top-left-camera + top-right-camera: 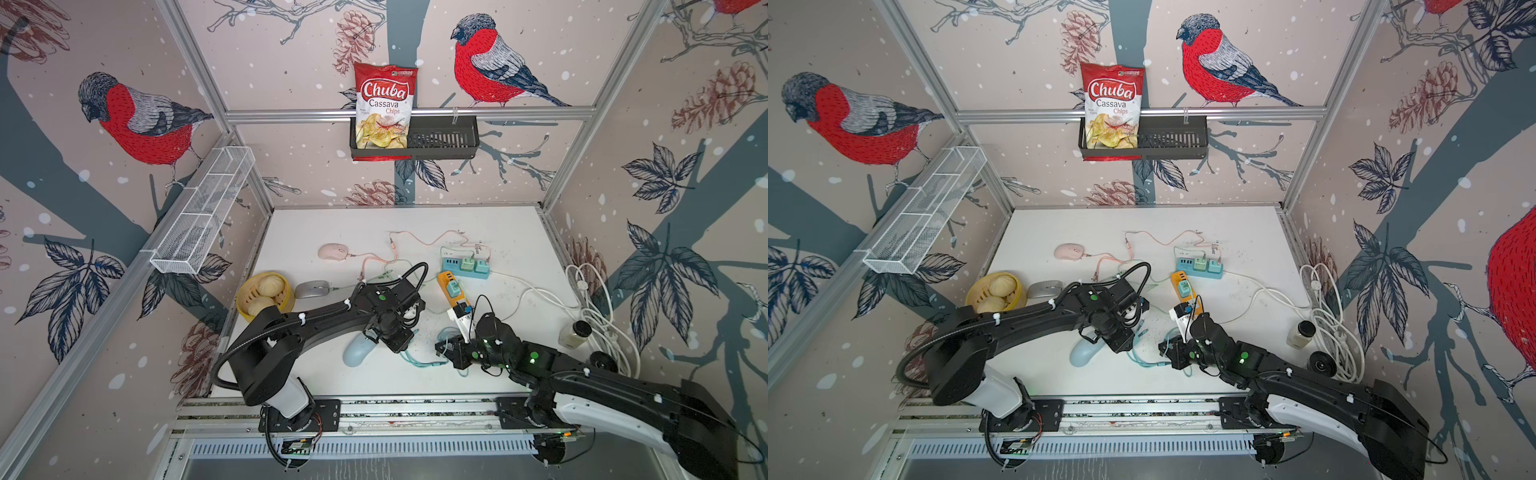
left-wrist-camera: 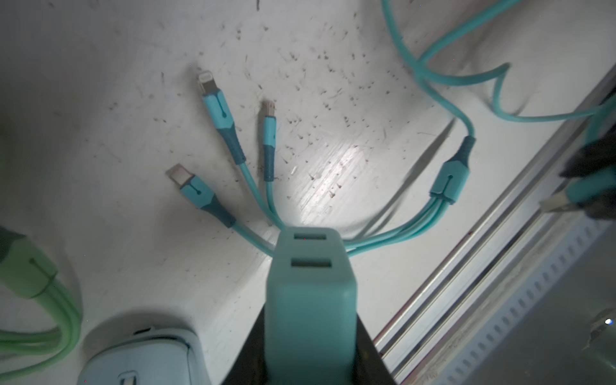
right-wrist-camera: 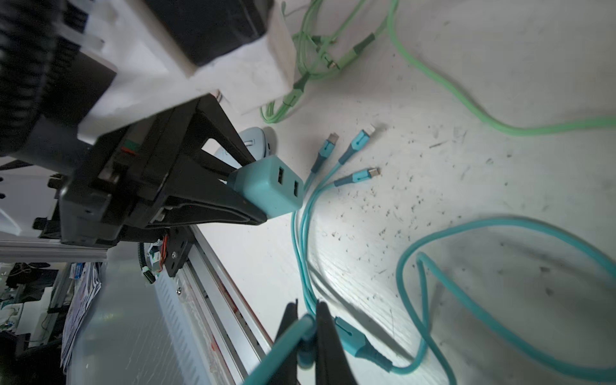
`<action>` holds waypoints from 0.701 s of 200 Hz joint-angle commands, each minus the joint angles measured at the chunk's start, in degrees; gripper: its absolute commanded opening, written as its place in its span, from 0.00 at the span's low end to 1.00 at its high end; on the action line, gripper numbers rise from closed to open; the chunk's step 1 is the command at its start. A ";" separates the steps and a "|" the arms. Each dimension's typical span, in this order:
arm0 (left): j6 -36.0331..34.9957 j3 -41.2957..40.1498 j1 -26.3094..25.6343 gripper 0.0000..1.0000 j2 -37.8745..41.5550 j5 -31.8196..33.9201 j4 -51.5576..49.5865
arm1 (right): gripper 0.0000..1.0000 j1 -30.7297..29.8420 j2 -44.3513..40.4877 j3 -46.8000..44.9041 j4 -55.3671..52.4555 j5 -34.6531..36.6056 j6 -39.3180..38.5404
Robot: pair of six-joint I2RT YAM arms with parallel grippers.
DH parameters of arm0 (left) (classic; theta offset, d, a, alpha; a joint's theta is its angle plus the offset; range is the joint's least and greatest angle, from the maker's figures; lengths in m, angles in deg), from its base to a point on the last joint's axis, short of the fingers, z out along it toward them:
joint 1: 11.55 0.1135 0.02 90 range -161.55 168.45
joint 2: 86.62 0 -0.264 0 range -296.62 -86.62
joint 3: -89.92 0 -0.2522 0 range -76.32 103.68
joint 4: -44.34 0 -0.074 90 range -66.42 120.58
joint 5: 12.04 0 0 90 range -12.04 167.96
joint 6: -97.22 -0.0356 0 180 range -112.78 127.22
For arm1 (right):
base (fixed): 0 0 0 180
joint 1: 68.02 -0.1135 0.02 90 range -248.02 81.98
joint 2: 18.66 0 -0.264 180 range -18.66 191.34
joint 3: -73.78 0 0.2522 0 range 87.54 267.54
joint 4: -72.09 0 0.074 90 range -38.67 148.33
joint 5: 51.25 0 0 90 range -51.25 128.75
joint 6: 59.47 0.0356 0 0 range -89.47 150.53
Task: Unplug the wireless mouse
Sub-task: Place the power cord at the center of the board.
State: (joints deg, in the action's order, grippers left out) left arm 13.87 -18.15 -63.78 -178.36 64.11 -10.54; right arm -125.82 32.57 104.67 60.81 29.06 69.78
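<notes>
- The white surface (image 1: 519, 232) is sitting inside a booth papered with bullfinches, and it is carrying cables and power strips.
- The left tool (image 2: 311, 350) is pinching a teal charger (image 2: 310, 293) just above the surface with both ports facing outward. It is probably bracing the block so a lead can be drawn from it.
- The right tool (image 3: 306, 320) is pressing together on the big plug of the teal cable (image 2: 450, 180), near the charger. The plug's metal tip is showing clear, and both ports are standing empty.
- The cable's three small plugs (image 2: 268, 133) are lying bare on the surface just beyond the charger.
- The blue mouse (image 1: 357, 351) is lying just beside and below the charger, partly under the left arm. I am judging it the task's mouse, since a pink mouse (image 1: 332, 251) and a grey mouse (image 1: 312, 289) are resting well apart from the charger.
- No plug is touching the blue mouse, so it is looking already free.
- The blue mouse is close under the left tool and apart from the right tool.
</notes>
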 commanded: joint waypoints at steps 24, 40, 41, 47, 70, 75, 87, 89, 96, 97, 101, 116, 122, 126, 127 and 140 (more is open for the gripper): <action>1.85 -0.21 -0.50 0.00 -1.44 -4.40 0.25 | 0.25 -2.53 7.40 3.27 0.18 9.74 3.40; 3.31 -0.08 -0.64 0.00 -1.20 -3.51 -0.51 | 0.44 -3.59 8.68 6.03 -4.34 13.42 2.71; 3.38 -0.08 -0.66 0.00 -1.18 -3.44 -0.57 | 0.45 -3.61 8.74 6.19 -4.64 13.62 2.65; 4.32 -0.01 -0.76 0.00 -1.28 -2.39 -1.12 | 0.52 -3.79 9.10 7.38 -6.38 14.87 2.30; 10.36 0.44 -0.97 0.00 -2.08 3.02 -4.56 | 0.56 -4.71 9.71 11.92 -14.37 18.92 0.40; 11.90 0.61 -0.97 0.00 -2.32 4.38 -5.65 | 0.56 -4.98 9.75 12.74 -15.96 19.97 -0.04; 14.93 0.72 -1.04 0.00 -2.49 6.79 -7.94 | 0.55 -5.38 9.95 15.17 -19.77 21.68 -1.40; 15.29 0.67 -1.06 0.00 -2.48 7.05 -8.21 | 0.55 -5.39 10.02 15.60 -20.43 21.92 -1.57; 16.30 0.34 -1.05 0.00 -2.18 7.76 -8.89 | 0.55 -5.48 9.88 16.93 -22.47 23.06 -2.11; 16.33 0.26 -1.04 0.00 -2.15 7.81 -8.97 | 0.55 -5.48 9.83 17.13 -22.76 23.19 -2.22; 16.80 0.05 -1.03 0.00 -1.83 8.26 -9.18 | 0.55 -5.48 9.61 17.73 -23.68 23.73 -2.51; 18.30 -0.69 -1.05 0.00 -0.36 10.07 -9.80 | 0.54 -5.41 7.98 19.27 -25.96 25.88 -3.53; 18.91 -0.69 -1.03 0.03 0.16 10.61 -10.00 | 0.54 -5.28 7.14 19.66 -26.58 26.75 -3.85; 19.17 -0.69 -1.03 0.05 0.43 10.80 -10.18 | 0.54 -5.07 6.52 19.84 -26.82 27.12 -4.13; 19.22 -0.69 -1.03 0.05 0.52 10.78 -10.19 | 0.54 -5.01 6.35 19.86 -26.87 27.24 -4.20; 19.53 -2.55 -1.03 0.10 0.95 10.39 -9.87 | 0.54 -4.21 4.24 19.84 -26.66 28.12 -5.23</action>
State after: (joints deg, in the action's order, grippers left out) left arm 29.80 -19.22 -64.72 -178.43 71.81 -17.71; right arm -130.91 39.58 123.83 38.41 52.33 67.68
